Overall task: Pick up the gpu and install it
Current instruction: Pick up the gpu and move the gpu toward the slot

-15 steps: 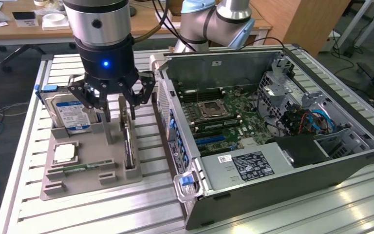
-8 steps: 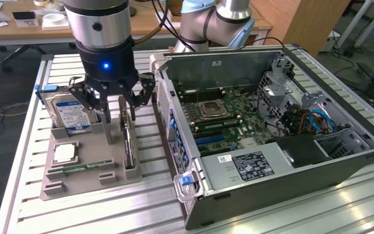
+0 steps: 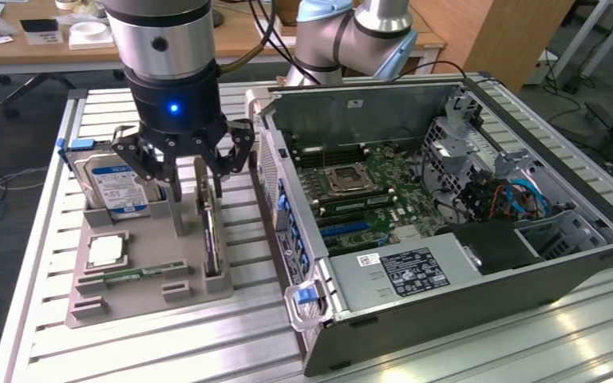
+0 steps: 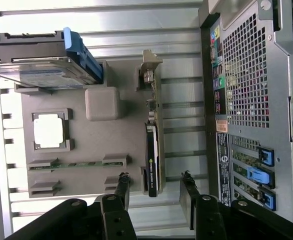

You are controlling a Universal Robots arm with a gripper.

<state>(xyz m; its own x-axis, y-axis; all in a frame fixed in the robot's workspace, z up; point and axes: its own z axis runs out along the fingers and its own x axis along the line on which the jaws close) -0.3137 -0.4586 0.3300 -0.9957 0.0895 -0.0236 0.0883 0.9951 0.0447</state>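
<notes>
Just now the gripper [image 3: 198,179] hangs with jaws spread either side of the graphics card [image 4: 152,150], which stands on edge in the grey tray [image 4: 111,142] beside the open computer case [image 3: 392,335], its flat faces offered for pinching.

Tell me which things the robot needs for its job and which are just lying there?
For the job: gpu, open gripper, computer case.
Just lying about: hard drive, processor, memory stick.
</notes>
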